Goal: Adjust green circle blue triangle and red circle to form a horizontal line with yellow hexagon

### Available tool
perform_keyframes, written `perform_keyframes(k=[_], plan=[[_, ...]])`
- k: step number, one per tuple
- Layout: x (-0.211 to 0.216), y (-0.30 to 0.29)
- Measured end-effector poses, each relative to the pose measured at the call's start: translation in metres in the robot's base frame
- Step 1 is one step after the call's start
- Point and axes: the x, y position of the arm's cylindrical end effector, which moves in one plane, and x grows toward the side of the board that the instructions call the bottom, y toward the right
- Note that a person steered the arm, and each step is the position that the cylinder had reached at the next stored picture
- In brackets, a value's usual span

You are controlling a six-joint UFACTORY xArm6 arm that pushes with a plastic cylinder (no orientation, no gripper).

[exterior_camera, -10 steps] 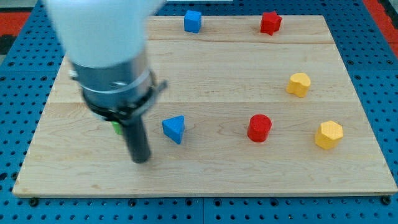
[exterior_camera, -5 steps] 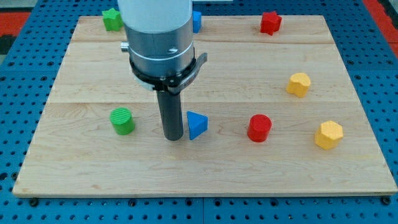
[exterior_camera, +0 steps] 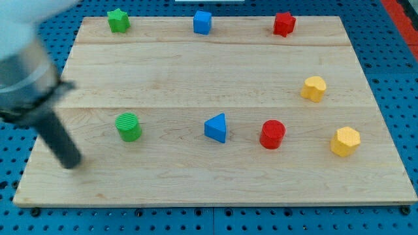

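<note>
The green circle [exterior_camera: 128,126] lies at the board's lower left. The blue triangle [exterior_camera: 216,128] lies near the middle, the red circle [exterior_camera: 272,134] to its right, and the yellow hexagon [exterior_camera: 345,141] at the far right, a little lower. These four sit roughly in one row. My tip [exterior_camera: 70,162] is blurred at the view's lower left, left of and below the green circle, touching no block.
A green star [exterior_camera: 117,20], a blue block [exterior_camera: 203,22] and a red star [exterior_camera: 283,24] stand along the view's top edge of the wooden board [exterior_camera: 196,72]. A second yellow block [exterior_camera: 313,88] lies above the hexagon.
My tip was beside the blue triangle's left; it has swung far left and down. The blue triangle has moved right, closer to the red circle.
</note>
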Motion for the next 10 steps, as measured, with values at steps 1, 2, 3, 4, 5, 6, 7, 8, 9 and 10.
perform_keyframes(k=[1,2,3,4,5,6,7,8,9,10], plan=[[-0.058,-0.018],[-0.075,0.048],[-0.056,0.049],[-0.033,0.041],[-0.04,0.063],[-0.04,0.072],[-0.044,0.054],[-0.047,0.086],[-0.046,0.135],[0.028,0.15]])
